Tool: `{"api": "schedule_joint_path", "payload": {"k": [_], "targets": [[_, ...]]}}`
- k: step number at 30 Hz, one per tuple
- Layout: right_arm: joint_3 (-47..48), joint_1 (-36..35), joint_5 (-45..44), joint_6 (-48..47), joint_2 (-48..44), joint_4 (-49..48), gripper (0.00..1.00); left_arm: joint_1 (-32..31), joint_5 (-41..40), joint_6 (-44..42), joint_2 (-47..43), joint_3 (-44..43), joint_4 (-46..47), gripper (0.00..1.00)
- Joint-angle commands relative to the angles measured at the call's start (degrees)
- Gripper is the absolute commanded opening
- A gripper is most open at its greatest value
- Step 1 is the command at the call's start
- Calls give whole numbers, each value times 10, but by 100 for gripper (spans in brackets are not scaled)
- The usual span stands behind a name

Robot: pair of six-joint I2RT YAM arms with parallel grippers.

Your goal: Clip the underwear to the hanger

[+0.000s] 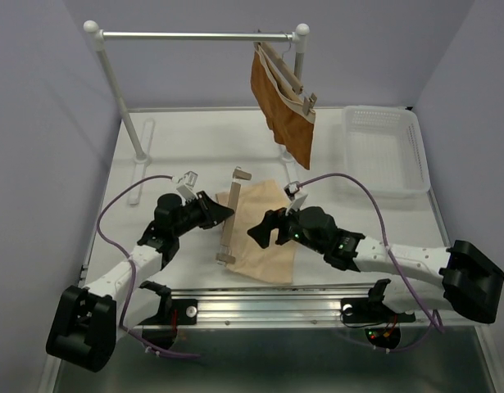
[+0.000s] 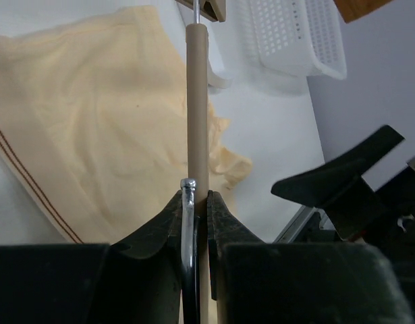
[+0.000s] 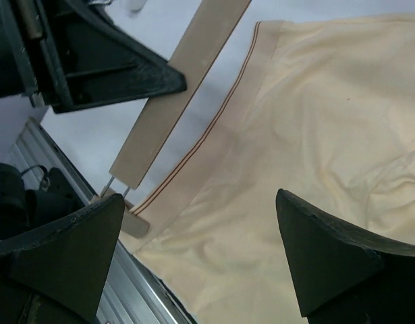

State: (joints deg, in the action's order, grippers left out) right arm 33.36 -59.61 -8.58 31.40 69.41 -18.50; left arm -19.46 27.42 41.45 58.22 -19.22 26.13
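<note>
Left claw (image 2: 196, 197) is clamped on the hanger (image 2: 197, 101), just beside the underwear (image 3: 315, 135) lying on the table (image 1: 186, 147). Right claw (image 3: 199, 202) hangs wide apart over the cloth. Next it probably has to take the hanger from the left claw.

Both arms bent inward, left claw (image 2: 196, 199) clamped on the hanger (image 2: 197, 101), right claw (image 3: 200, 202) spread wide

The underwear (image 1: 264, 232) lay on the surface (image 1: 194, 147) between the arms. The hanger (image 1: 232, 217) ran near to far along its left edge. The left gripper (image 1: 225, 211) reached in from the left, jaws clamped on the bar. The right gripper (image 1: 261, 229) hung over the underwear, jaws spread. Behind stood a rack (image 1: 194, 36), with a second hanger (image 1: 284, 70) and a garment (image 1: 284, 115) at its right end. A basket (image 1: 384, 151) sat at the right rear.
</note>
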Motion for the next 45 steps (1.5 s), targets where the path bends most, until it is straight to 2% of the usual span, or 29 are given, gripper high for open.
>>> {"api": "schedule_joint_path", "payload": {"k": [1,5,8,10,14,19,22,25,35,39,41,43,45], "targets": [[-27,37,51,77,-8,-78,100,-6,43,-19,-45,21,67,0],[-37,44,76,86,23,-179,100,-7,53,-24,-57,31,70,0],[-26,72,99,92,68,-213,100,-8,60,-22,-57,37,79,0],[-33,104,143,113,104,-309,100,-8,62,-23,-58,45,95,0],[-36,137,182,126,151,-383,100,-9,60,-23,-64,58,117,0],[-26,173,251,184,250,-539,100,-9,70,-6,-60,60,135,0],[17,173,300,178,295,-570,100,-11,78,-5,-63,58,137,0],[42,173,310,188,322,-584,99,-11,79,-4,-64,55,135,0],[70,173,334,240,388,-687,87,-11,74,6,-69,69,129,0],[79,173,342,252,405,-711,79,-11,71,12,-85,75,129,0],[79,173,337,255,411,-733,69,-10,70,14,-90,78,129,0],[79,173,338,271,422,-759,63,-10,70,15,-92,81,129,0],[84,173,345,280,429,-778,62,-10,68,18,-91,85,129,0]]}}
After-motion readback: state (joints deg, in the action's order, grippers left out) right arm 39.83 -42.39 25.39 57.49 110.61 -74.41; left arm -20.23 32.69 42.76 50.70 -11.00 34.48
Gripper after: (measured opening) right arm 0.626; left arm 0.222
